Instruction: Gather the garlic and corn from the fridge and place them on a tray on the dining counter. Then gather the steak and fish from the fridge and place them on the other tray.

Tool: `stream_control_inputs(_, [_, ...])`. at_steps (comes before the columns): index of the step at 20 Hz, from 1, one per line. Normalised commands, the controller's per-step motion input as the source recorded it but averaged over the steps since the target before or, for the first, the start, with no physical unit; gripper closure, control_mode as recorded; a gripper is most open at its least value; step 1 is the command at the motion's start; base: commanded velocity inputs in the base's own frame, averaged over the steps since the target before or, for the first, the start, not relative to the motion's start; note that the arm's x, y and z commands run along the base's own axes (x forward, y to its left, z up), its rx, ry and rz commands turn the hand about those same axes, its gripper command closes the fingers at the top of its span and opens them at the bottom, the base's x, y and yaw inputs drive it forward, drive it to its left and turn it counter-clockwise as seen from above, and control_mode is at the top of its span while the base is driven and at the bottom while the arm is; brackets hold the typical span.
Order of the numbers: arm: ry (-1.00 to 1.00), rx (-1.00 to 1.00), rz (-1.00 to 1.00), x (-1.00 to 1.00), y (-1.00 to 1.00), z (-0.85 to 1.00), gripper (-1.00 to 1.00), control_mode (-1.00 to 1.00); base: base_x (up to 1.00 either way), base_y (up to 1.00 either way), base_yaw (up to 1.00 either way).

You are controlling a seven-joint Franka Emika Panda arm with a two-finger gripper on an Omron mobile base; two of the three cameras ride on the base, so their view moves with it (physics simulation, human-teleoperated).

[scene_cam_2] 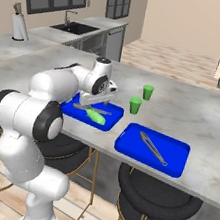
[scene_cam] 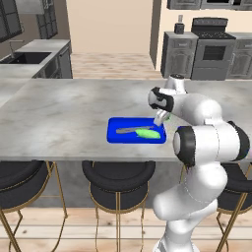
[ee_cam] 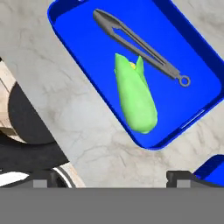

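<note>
The light-green corn (ee_cam: 134, 98) lies flat in a bright-blue tray (ee_cam: 87, 43) beside grey tongs (ee_cam: 140, 46). That tray (scene_cam: 114, 135) sits near the front edge of the dining counter (scene_cam: 64, 113), and the corn (scene_cam: 147, 133) is in its right half. My gripper (scene_cam: 160, 118) hangs just above the tray's right end, open, with nothing between its fingers. From the right, the gripper (scene_cam_2: 90, 101) is over the corn (scene_cam_2: 95, 116). The other tray (scene_cam_2: 174, 163) lies to the right and holds tongs (scene_cam_2: 152, 147). Garlic, steak, fish and fridge are out of view.
Two upright green cups (scene_cam_2: 135, 105) (scene_cam_2: 147, 92) stand on the counter behind the trays. Black round stools (scene_cam: 118, 179) line the counter's near side. A wall counter with a sink (scene_cam_2: 75, 27) and a paper-towel roll (scene_cam_2: 18, 27) runs along the far left.
</note>
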Motion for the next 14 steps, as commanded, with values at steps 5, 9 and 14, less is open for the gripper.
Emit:
stream_control_inputs(5, [-0.04,0.0,-0.18,-0.97,0.06,0.25,-1.0,-1.0,0.0,0.0,0.0])
stream_control_inputs(9, [-0.08,0.0,-0.18,-0.76,0.26,0.05,-1.0,-1.0,0.0,0.0,0.0])
stream_control_inputs(14, [-0.16,0.0,-0.21,-0.2,0.27,0.0,-1.0,-1.0,0.0,0.0,0.0])
